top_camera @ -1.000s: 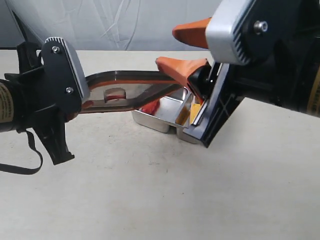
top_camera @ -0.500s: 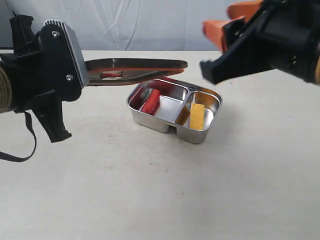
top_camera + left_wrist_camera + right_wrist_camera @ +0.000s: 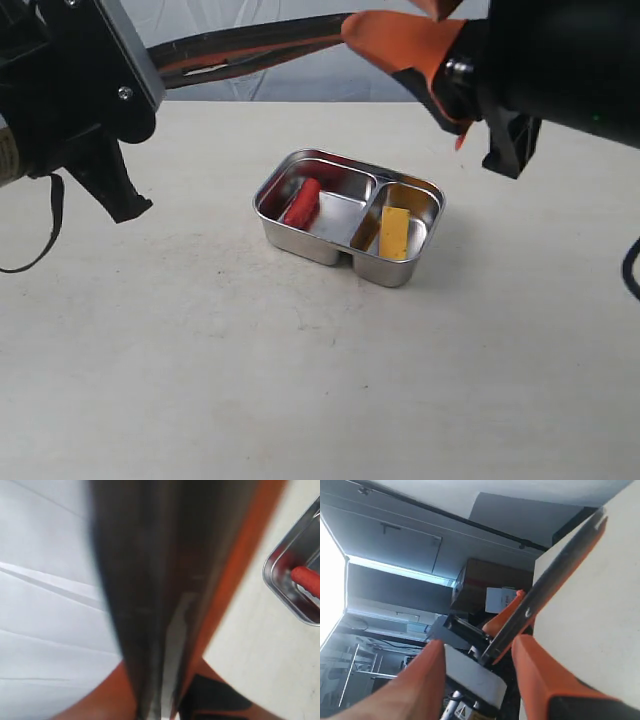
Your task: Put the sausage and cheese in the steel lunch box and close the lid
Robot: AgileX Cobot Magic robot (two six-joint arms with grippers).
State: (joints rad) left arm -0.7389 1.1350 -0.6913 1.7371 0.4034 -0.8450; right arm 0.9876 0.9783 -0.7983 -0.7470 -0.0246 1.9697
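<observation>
Left claw (image 3: 157, 702): clamped on one short edge of the lid (image 3: 250, 45). The orange pads pinch it from both sides, and the seal rim shows along the dark plastic. From this claw the lid runs out sideways, high in the air, with its free end unsupported.
Risk: an edge grip on a long plate. Any jolt may pivot the lid in the pads or let it slide out.

Steel lunch box (image 3: 305, 243): sits on the table (image 3: 200, 380), below the lid's free end and well apart from the left claw.
Risk: the box is not held by anything (and looks light). A lid that arrives skewed may catch one rim and push the box along instead of seating.

Sausage (image 3: 302, 202): in the compartment nearer the left claw, lying at a slant. One end appears to lean up toward the back wall.
Risk: if that end stands proud of the rim, it may prop the lid.

Cheese (image 3: 394, 232): in the other compartment, under the right claw, lying low against the bottom. No concern.

Right claw (image 3: 479, 645): jaws wide apart, holding nothing, hovering high by the lid's free end. In the wrist view the lid's edge shows in the gap between the fingers, but I cannot tell whether they touch it.
Risk: closing or moving here may knock the lid crooked in the left claw's grip.
</observation>
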